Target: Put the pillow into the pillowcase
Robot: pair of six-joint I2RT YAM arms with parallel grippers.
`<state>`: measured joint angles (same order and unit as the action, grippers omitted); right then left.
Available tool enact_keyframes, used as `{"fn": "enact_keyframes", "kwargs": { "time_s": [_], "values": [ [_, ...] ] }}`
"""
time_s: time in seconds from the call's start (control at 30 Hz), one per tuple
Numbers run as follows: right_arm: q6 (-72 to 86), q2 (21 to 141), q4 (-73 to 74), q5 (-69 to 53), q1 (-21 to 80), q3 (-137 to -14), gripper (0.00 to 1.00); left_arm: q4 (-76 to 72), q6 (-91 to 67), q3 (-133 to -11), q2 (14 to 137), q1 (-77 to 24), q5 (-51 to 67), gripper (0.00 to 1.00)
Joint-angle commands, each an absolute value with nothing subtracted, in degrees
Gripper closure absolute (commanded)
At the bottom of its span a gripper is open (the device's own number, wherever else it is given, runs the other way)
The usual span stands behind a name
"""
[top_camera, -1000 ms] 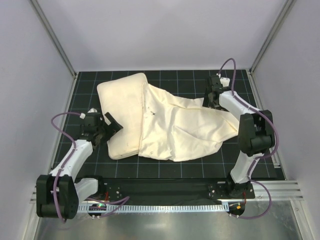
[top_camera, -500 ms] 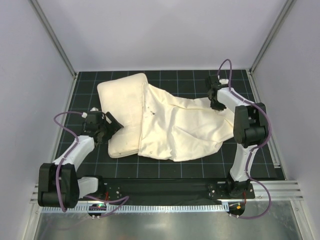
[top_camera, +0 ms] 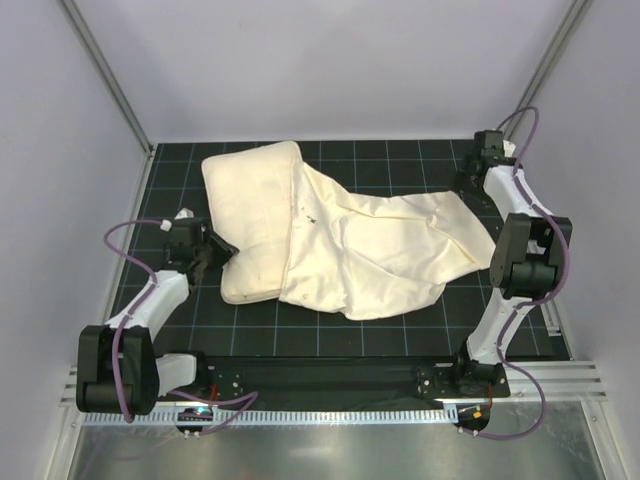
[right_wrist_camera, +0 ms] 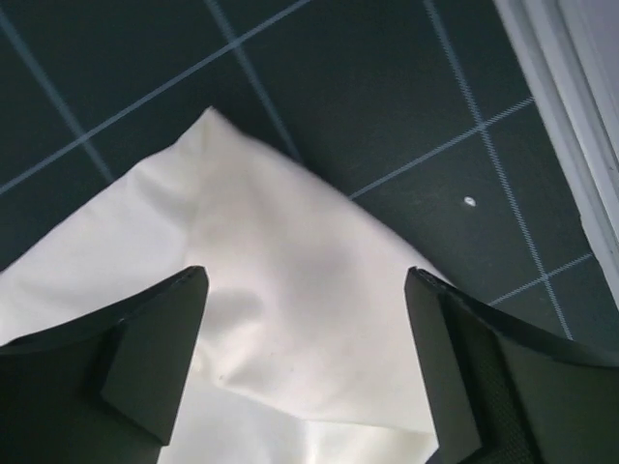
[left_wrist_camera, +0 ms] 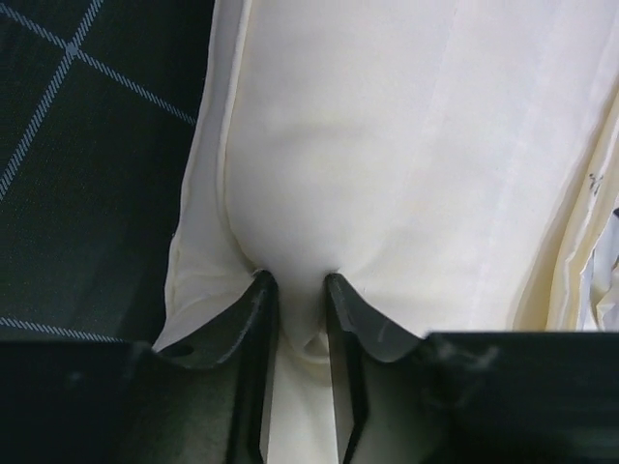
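While gripping the pillow (left_wrist_camera: pixel 387 145) edge with left claw (left_wrist_camera: pixel 297 280), faces pillowcase (top_camera: pixel 380 250) running rightward to right claw (right_wrist_camera: pixel 305 275), spread above its corner.

Pillowcase (top_camera: pixel 385 255) overlapping pillow (top_camera: pixel 248 205) right side, left pincer (top_camera: pixel 221 258) seemingly pinching pillow edge

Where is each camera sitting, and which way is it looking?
Top camera: high above and behind the robot, looking down at the table. The left arm and right arm show, with the pillow and the pillowcase overlapping it.
Left wrist camera: on the left arm, looking along the left hand, whose fingers pinch the pillow's edge.
Right wrist camera: on the right arm, looking down past the open right hand at a pillowcase corner.
Shared: the top and left wrist views both show the pillow.
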<state>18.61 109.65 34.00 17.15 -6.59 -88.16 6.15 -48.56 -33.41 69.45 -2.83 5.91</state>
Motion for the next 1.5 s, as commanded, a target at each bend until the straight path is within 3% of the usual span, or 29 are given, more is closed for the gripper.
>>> {"fn": "enact_keyframes", "kwargs": {
  "time_s": [0.0, 0.17, 0.33, 0.5, 0.57, 0.63, 0.7, 0.8, 0.83, 0.87, 0.93, 1.07, 1.23, 1.27, 1.3, 1.33, 1.4, 1.47],
  "values": [
    [14.3, 103.9, 30.6, 9.5, -0.1, -85.3, 0.06, 3.2, -49.5, -35.3, 66.9, -2.9, 2.3, 0.75],
    [11.6, 103.4, 34.8, 12.1, 5.0, -85.4, 0.04, 13.0, -47.9, -42.4, 64.0, -2.5, -8.2, 0.94],
    [12.4, 103.0, 31.6, 13.6, 6.2, -78.9, 0.04, 15.7, -48.3, -41.6, 56.4, 4.8, -15.7, 0.97],
    [12.8, 109.1, 33.5, 20.6, 6.6, -82.0, 0.07, 16.0, -48.0, -41.3, 51.1, 6.6, -18.3, 0.96],
    [12.7, 110.5, 34.2, 21.5, 6.8, -84.0, 0.12, 18.9, -47.6, -42.4, 50.5, 6.5, -21.1, 0.88],
    [12.6, 112.1, 35.3, 23.4, 7.2, -85.2, 0.17, 19.6, -47.5, -42.7, 49.3, 6.6, -24.3, 0.73],
    [12.4, 112.8, 35.7, 23.6, 7.3, -85.4, 0.19, 19.6, -48.0, -42.5, 48.1, 6.6, -25.6, 0.71],
    [12.9, 112.8, 35.7, 24.8, 7.1, -85.3, 0.56, 19.6, -48.7, -42.3, 46.8, 6.6, -26.6, 0.56],
    [13.1, 112.9, 35.9, 27.0, 7.2, -85.8, 0.81, 19.6, -48.6, -42.4, 46.1, 6.6, -26.5, 0.35],
    [13.5, 112.9, 36.2, 28.8, 7.0, -86.2, 0.94, 19.7, -48.5, -42.5, 45.9, 6.6, -25.7, 0.24],
    [14.8, 112.6, 37.4, 33.2, 5.8, -87.5, 0.96, 18.6, -48.2, -42.5, 45.9, 6.6, -21.5, 0.13],
    [16.3, 108.8, 37.4, 33.8, -1.2, -88.9, 0.96, 18.2, -48.6, -43.1, 49.6, 5.7, -14.0, 0.10],
    [18.3, 109.7, 33.9, 30.1, -12.4, -95.9, 0.96, 18.9, -47.7, -46.9, 58.6, -6.9, -17.6, 0.09],
    [18.4, 111.3, 35.1, 28.4, -13.2, -99.2, 0.94, 20.1, -47.3, -48.3, 62.2, -9.1, -19.7, 0.09],
    [18.5, 115.8, 39.8, 28.0, -13.7, -103.1, 0.68, 21.3, -46.3, -51.5, 63.8, -13.1, -21.0, 0.09],
    [18.5, 117.7, 42.3, 28.0, -13.9, -110.8, 0.52, 22.0, -45.8, -52.9, 65.3, -14.7, -21.6, 0.08],
    [19.4, 120.5, 48.6, 28.2, -13.4, -116.2, 0.07, 23.6, -44.0, -55.6, 69.5, -17.4, -21.5, 0.09],
    [19.1, 118.5, 47.2, 26.6, -12.1, -114.2, 0.05, 25.6, -42.8, -59.0, 72.1, -18.2, -20.0, 0.09]
  ]
}}
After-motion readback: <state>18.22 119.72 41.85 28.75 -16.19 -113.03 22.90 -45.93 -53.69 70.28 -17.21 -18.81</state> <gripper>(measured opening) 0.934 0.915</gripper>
